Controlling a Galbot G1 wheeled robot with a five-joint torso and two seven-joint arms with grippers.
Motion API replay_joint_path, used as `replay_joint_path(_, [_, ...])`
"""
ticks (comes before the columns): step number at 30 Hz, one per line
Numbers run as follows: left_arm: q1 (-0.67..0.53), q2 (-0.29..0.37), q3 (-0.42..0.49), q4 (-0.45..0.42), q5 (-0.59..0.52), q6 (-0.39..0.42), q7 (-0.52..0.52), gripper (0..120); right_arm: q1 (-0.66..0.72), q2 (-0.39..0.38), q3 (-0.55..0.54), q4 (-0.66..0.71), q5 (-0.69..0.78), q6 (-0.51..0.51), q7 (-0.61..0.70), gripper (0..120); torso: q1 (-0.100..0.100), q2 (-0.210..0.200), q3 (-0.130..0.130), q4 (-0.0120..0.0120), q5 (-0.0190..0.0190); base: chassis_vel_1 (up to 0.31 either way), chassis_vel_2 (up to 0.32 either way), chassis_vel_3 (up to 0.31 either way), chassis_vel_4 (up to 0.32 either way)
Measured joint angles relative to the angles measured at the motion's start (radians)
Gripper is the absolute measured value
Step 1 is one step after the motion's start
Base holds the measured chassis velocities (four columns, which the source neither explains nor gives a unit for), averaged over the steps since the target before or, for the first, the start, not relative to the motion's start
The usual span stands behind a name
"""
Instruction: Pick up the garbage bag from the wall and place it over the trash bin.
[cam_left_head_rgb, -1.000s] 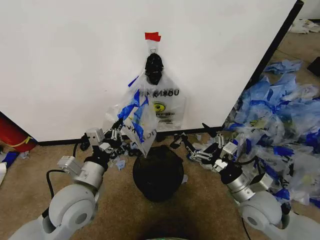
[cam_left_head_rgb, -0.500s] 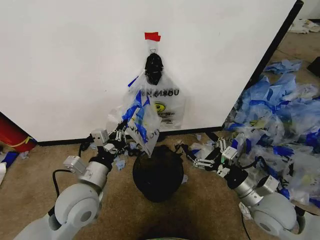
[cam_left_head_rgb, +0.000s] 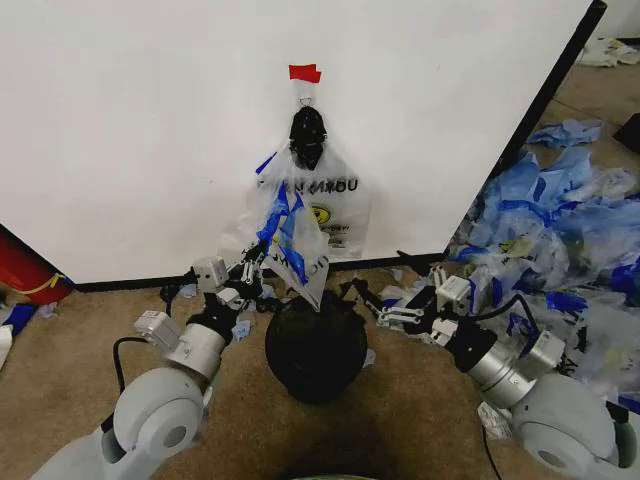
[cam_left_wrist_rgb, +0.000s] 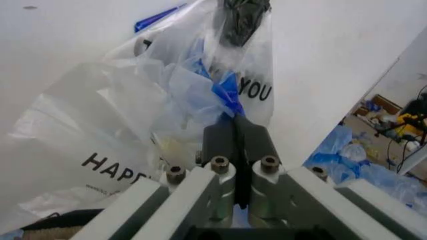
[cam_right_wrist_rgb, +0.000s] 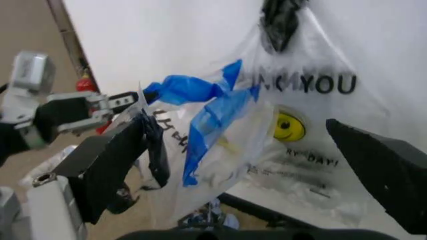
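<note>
Head view: garbage bag (cam_left_head_rgb: 318, 205) hung on the wall (cam_left_head_rgb: 150, 130) above the trash bin (cam_left_head_rgb: 316, 345), left gripper (cam_left_head_rgb: 252, 272) pinched its edge, right gripper (cam_left_head_rgb: 372, 300) open beside the bin; left wrist view: fingers (cam_left_wrist_rgb: 220, 142) closed on plastic; right wrist view: jaws apart, bag between them.

Printed in black on the garbage bag (cam_right_wrist_rgb: 293, 130): "YOU" (start of the line blurred), "HAPP" lower down, "DAY!" under the smiley.
</note>
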Motion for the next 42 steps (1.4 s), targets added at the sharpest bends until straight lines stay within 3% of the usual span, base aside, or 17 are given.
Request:
replay_joint_path(4, [0.002, -0.001, 0.001, 0.002, 0.0, 0.001, 0.003, 0, 0.054, 0.023, -0.05, -0.017, 0.021, -0.021, 0.037, 100, 0.0, 0.0, 0.0, -0.0004, -0.0002, 0.0, 0.0, 0.0, 0.0])
replay_joint_path(8, [0.003, -0.004, 0.0, 0.009, 0.001, 0.003, 0.007, 0, 0.247, 0.104, -0.199, -0.103, 0.026, -0.027, 0.071, 100, 0.0, 0.0, 0.0, -0.0002, 0.0003, 0.0, 0.0, 0.0, 0.0])
replay_joint_path(10, [0.003, -0.004, 0.0, 0.009, 0.001, 0.003, 0.007, 0, 0.253, 0.106, -0.203, -0.106, 0.026, -0.027, 0.072, 100, 0.0, 0.0, 0.0, -0.0002, 0.0002, 0.0, 0.0, 0.0, 0.0])
replay_joint_path(14, [0.007, -0.012, -0.003, 0.026, 0.005, 0.004, 0.008, 0, 0.488, 0.214, -0.448, -0.219, 0.026, -0.023, 0.079, 100, 0.0, 0.0, 0.0, -0.0001, -0.0001, 0.0, 0.0, 0.0, 0.0])
replay_joint_path(22, [0.013, -0.023, -0.009, 0.042, 0.015, 0.001, 0.009, 0, 0.726, 0.31, -0.681, -0.308, 0.021, -0.02, 0.081, 100, 0.0, 0.0, 0.0, -0.0001, -0.0001, 0.0, 0.0, 0.0, 0.0])
replay_joint_path(32, [0.01, -0.035, -0.009, 0.06, 0.022, -0.005, 0.011, 0, 0.843, 0.383, -0.795, -0.379, 0.032, -0.033, 0.105, 99, 0.0, 0.0, 0.0, -0.0002, 0.0, 0.0, 0.0, 0.0, 0.0])
replay_joint_path(42, [0.015, -0.041, -0.007, 0.066, 0.027, -0.012, 0.015, 0, 0.857, 0.421, -0.821, -0.398, -0.042, -0.084, 0.216, 97, 0.0, 0.0, 0.0, -0.0002, -0.0001, 0.0, 0.0, 0.0, 0.0])
